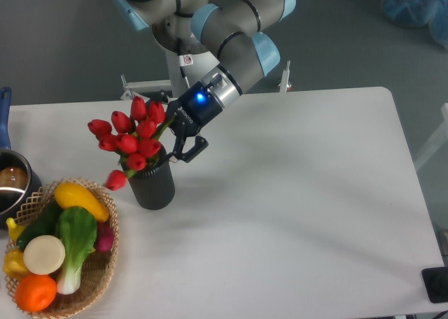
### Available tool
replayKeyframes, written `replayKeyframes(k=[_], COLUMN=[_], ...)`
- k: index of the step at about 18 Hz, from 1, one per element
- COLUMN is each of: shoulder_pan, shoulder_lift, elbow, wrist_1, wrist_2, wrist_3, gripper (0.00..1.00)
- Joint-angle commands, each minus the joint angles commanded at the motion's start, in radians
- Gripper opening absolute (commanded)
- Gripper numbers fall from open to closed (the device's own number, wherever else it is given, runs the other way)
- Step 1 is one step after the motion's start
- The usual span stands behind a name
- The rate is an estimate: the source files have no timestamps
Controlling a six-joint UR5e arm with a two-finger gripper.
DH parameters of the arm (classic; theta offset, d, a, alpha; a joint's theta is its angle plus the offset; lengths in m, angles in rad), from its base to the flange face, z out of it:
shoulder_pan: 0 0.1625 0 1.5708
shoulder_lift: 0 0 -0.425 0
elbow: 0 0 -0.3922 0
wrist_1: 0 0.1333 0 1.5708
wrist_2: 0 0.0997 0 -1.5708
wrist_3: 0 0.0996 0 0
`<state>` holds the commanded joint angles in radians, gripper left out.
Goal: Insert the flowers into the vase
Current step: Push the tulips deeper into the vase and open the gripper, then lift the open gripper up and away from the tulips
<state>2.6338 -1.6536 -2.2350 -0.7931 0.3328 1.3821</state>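
Observation:
The flowers (133,140), a bunch of red tulip buds, stand with their stems down in the mouth of the black vase (152,186) at the table's left. The bunch leans to the left, and one bud (115,180) hangs low beside the vase wall. My gripper (180,145) sits just to the right of the vase's rim, against the green stems. Its fingers look spread apart, so it is open and holds nothing.
A wicker basket (106,259) of toy vegetables stands at the front left, close to the vase. A metal pot (10,182) with a blue handle is at the left edge. A black object (435,284) lies at the front right corner.

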Motion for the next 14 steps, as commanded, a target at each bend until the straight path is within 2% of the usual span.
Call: replayKeyframes(k=[4,7,11,14], shoulder_pan=[0.011,0.038,0.113,0.175], shoulder_lift=[0.02,0.086,0.164,0.196], elbow=[0.005,0.011,0.011,0.015], wrist_1=[0.0,0.0,-0.003,-0.003], wrist_2=[0.063,0.201,0.31,0.348], wrist_3=[0.0,-0.002,-0.005,-0.002], gripper=[1.0,1.0,1.0,1.0])
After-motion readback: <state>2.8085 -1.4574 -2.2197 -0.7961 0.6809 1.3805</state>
